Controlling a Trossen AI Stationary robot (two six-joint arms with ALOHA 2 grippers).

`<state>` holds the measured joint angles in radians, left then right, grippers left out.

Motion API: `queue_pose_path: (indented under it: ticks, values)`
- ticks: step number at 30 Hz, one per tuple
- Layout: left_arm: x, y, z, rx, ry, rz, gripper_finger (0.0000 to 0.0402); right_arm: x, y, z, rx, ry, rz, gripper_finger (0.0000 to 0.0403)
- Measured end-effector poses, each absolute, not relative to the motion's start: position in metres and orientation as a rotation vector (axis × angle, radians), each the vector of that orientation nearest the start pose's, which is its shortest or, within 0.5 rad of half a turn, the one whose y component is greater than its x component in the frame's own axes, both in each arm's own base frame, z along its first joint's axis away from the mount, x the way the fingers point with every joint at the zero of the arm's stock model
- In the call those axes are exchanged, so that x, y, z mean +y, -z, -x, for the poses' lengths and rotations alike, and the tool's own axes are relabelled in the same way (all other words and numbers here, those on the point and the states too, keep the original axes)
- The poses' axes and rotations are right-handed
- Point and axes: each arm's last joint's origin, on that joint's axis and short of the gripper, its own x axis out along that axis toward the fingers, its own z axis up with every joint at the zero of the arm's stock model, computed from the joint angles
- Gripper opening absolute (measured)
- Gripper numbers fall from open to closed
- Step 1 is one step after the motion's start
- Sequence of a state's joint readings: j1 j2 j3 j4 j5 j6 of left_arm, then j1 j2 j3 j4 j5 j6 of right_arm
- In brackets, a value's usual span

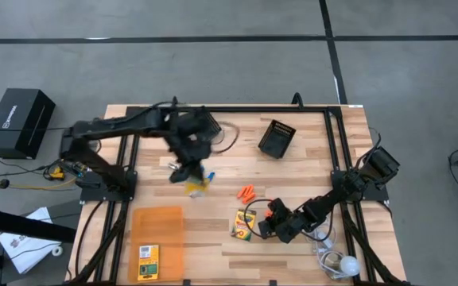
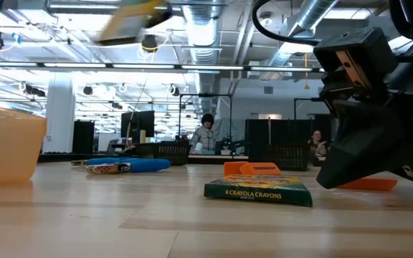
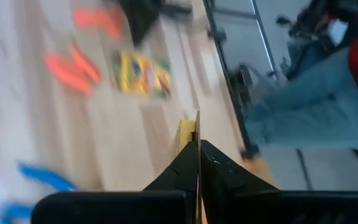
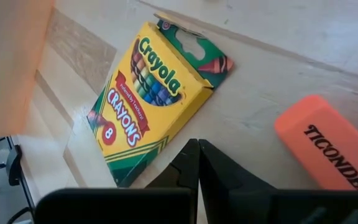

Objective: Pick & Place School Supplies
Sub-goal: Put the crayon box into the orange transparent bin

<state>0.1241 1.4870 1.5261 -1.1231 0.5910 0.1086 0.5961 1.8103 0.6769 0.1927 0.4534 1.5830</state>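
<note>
My left gripper (image 1: 191, 176) hangs over the table's middle, shut on a yellow crayon box (image 1: 196, 187), which shows blurred high above the table in the low view (image 2: 131, 18). Below it on the wood lies the blue-handled tool (image 2: 131, 165). A second crayon box (image 1: 245, 225) lies flat, face up (image 4: 148, 99), with orange pieces (image 1: 247, 192) beside it. My right gripper (image 4: 197, 152) is shut and sits just right of that box, touching nothing that I can see. A third crayon box (image 1: 148, 262) lies in the orange tray (image 1: 159, 218). My left gripper pinches the yellow crayon box between its two fingers by a thin edge or flap, near one end (image 3: 187, 132). The box sticks out past the fingertips (image 3: 182, 163). It is lifted clear of the table.
One black mesh bin (image 1: 277, 137) stands at the far side, another (image 1: 203, 125) under my left arm. A white bulb with cord (image 1: 347, 266) lies at the near right corner. An orange eraser (image 4: 322, 146) lies close to my right gripper. People show beyond the table.
</note>
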Motion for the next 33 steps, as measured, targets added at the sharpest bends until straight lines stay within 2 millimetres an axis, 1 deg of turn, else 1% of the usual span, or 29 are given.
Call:
queue_pose_path:
  ticks: [7,10,12,15,19,22,25,28,33]
  values:
    - [-0.029,-0.307,-0.220,1.214,0.476,0.427,0.0001,0.156,-0.088,-0.252,0.696,0.491,-1.004,0.0000]
    - [-0.046,-0.289,-0.201,1.252,0.460,0.470,0.0001,0.156,-0.088,-0.253,0.698,0.490,-1.005,0.0000]
    - [-0.056,-0.275,-0.192,1.264,0.450,0.512,0.0001,0.155,-0.088,-0.253,0.698,0.491,-1.006,0.0000]
    - [-0.070,-0.256,-0.183,1.260,0.459,0.568,0.0001,0.154,-0.088,-0.254,0.697,0.493,-1.010,0.0000]
    - [-0.088,-0.225,-0.174,1.301,0.474,0.621,0.0001,0.154,-0.088,-0.254,0.694,0.493,-1.013,0.0000]
    - [-0.101,-0.207,-0.168,1.301,0.512,0.652,0.0001,0.154,-0.088,-0.254,0.694,0.490,-1.015,0.0000]
    - [-0.109,-0.195,-0.164,1.289,0.536,0.692,0.0001,0.154,-0.088,-0.254,0.694,0.488,-1.019,0.0000]
    - [-0.111,-0.184,-0.160,1.281,0.537,0.729,0.0001,0.154,-0.088,-0.255,0.695,0.487,-1.024,0.0000]
    - [-0.112,-0.177,-0.158,1.268,0.558,0.744,0.0002,0.151,-0.088,-0.257,0.708,0.487,-1.036,0.0000]
